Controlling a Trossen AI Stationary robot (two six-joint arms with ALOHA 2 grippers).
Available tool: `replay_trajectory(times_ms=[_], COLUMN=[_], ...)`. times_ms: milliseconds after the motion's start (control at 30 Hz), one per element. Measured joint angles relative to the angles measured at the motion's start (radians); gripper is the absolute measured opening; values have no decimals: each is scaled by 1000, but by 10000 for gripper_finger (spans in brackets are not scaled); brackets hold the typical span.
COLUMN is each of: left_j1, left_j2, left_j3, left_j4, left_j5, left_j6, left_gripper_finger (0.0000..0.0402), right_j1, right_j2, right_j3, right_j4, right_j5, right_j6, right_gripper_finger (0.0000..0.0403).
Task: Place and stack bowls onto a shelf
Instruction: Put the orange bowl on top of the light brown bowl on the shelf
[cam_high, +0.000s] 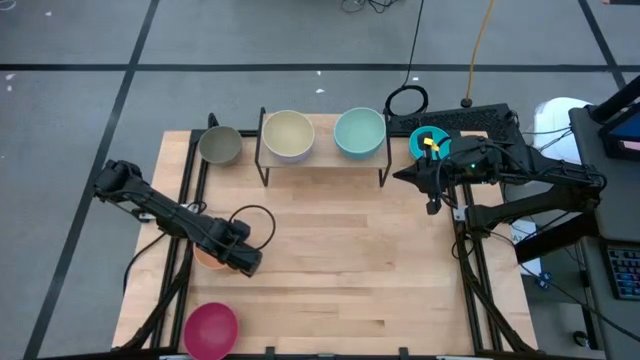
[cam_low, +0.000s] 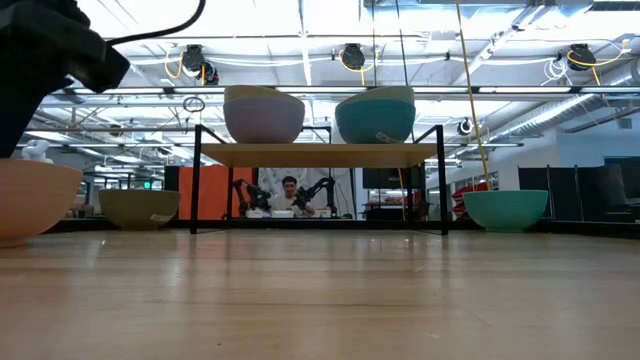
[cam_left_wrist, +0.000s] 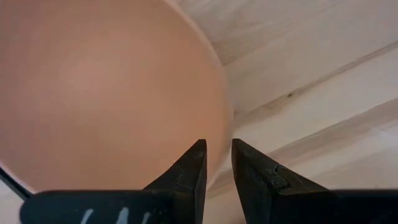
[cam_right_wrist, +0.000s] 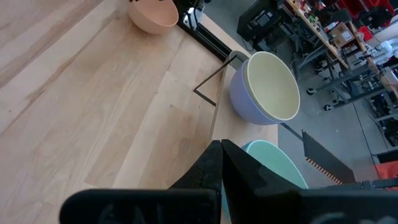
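My left gripper (cam_high: 243, 258) is at the table's near-left part, at the orange bowl (cam_high: 207, 258), and is part open at its rim. My right gripper (cam_high: 400, 176) hovers shut just off the shelf's (cam_high: 322, 158) right end, touching nothing. On the shelf stand a pale yellow bowl nested in a periwinkle one (cam_high: 288, 135) and a mint green bowl (cam_high: 360, 132). An olive-grey bowl (cam_high: 220, 145) sits on the table left of the shelf. A cyan bowl (cam_high: 428, 142) sits right of it, and a magenta bowl (cam_high: 210, 330) is at the near edge. My left gripper is at the orange bowl's rim (cam_left_wrist: 219, 163), on the side toward the table's right. One finger (cam_left_wrist: 193, 168) is inside the bowl and the other (cam_left_wrist: 252, 171) outside it. The fingers point down from above. In the low view the bowl (cam_low: 30, 200) seems to rest upright on the table.
Bare tabletop (cam_high: 350, 260) stretches between the shelf and the near edge. Black rails (cam_high: 470, 270) run along both side edges of the table. A cable loop (cam_high: 405, 100) lies behind the shelf. A person (cam_low: 290, 190) sits far behind the table.
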Motion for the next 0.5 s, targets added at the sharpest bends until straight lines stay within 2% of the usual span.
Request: replay_trajectory(times_ms=[500], left_j1=[0], left_j2=[0], left_j3=[-120], left_j4=[131], left_j5=[-4], left_j6=[28], left_gripper_finger=[81], right_j1=[0], right_j2=[0], right_j3=[0], right_j4=[0], right_j5=[0], right_j6=[0], right_gripper_finger=[0])
